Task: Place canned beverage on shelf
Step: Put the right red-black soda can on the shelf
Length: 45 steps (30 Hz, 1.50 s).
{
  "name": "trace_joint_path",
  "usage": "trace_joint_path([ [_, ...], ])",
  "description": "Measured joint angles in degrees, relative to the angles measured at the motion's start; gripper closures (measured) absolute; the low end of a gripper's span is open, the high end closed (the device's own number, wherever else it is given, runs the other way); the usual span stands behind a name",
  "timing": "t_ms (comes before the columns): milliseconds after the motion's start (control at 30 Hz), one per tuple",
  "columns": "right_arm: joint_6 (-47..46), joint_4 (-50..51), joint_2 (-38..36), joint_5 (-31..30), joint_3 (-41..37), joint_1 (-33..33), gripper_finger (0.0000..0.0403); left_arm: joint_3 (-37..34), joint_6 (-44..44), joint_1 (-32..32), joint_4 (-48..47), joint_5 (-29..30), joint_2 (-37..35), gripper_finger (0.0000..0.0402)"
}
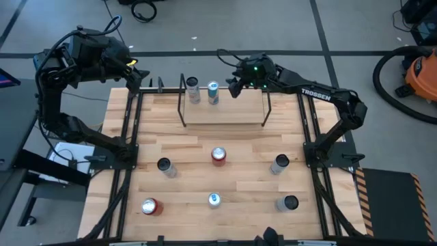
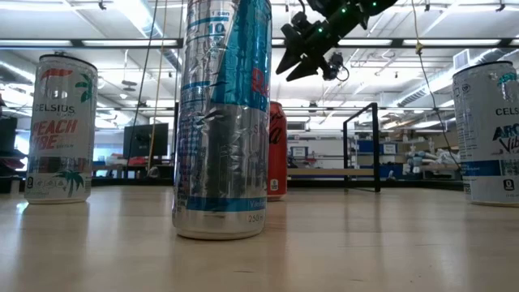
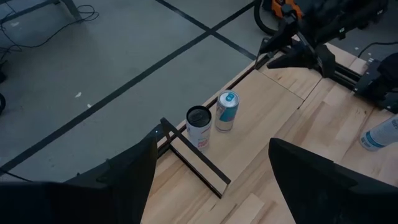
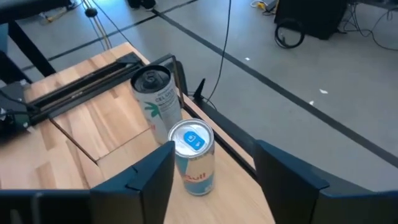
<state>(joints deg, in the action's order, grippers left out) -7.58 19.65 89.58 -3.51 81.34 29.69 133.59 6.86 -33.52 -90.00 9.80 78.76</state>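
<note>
- High view: the right gripper (image 1: 233, 86) hovers just beside a blue-topped can (image 1: 213, 92) on the shelf (image 1: 225, 113), next to a white can (image 1: 193, 89). The left gripper (image 1: 140, 76) waits at the table's (image 1: 246, 184) far left corner. Six more cans stand on the table.
- Low view: a tall silver-blue can (image 2: 221, 122) fills the foreground; the right gripper (image 2: 304, 57) hangs above, fingers spread.
- Left wrist view: the left fingers (image 3: 134, 171) stand wide apart, holding nothing.
- Right wrist view: the right fingers (image 4: 152, 174) are apart, the blue-topped can (image 4: 193, 155) upright between them, not gripped.
</note>
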Motion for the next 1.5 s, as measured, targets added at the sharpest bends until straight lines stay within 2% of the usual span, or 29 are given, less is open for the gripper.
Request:
trace_joint_path([
  [367, 2.57, 1.08, 0.00, -0.02, 0.00, 0.00, 0.0069, 0.01, 0.03, 0.01, -0.02, 0.00, 0.00, 0.0090],
  [567, 3.87, 1.08, 0.00, 2.47, 0.00, 0.00, 0.0036, -0.01, 0.97, 0.00, -0.02, 0.00, 0.00, 0.0090],
  [733, 1.57, 1.08, 0.00, 9.85, 0.00, -0.03, 0.0032, 0.00, 1.46, 0.00, -0.02, 0.00, 0.00, 0.0090],
  [933, -1.43, 1.08, 0.00, 26.57, 0.00, -0.85, 0.0037, 0.00, 1.77, 0.00, -0.02, 0.00, 0.00, 0.0090],
  [1033, -1.68, 1.07, 0.00, 29.97, 0.00, -3.25, 0.0038, -0.01, 2.60, 0.00, -0.02, 0.00, -0.01, 0.0090],
  [1200, -1.41, 1.87, 0.00, 28.79, 0.00, -8.37, 0.0038, 0.00, 2.59, 0.00, -0.02, 0.00, 0.00, 0.0090],
  [1367, -1.76, 7.94, 0.00, 28.41, 0.00, -13.65, 0.0038, 0.01, 2.59, 0.00, -0.02, 0.00, -0.02, 0.0090],
  [1433, -1.89, 10.70, 0.00, 24.88, 0.00, -16.10, 0.0038, 0.01, 2.59, 0.00, -0.02, 0.00, 0.00, 0.0090],
  [1500, -1.87, 12.97, 0.00, 18.80, 0.00, -18.58, 0.0038, 0.00, 2.59, 0.00, -0.02, 0.00, 0.00, 0.0090],
])
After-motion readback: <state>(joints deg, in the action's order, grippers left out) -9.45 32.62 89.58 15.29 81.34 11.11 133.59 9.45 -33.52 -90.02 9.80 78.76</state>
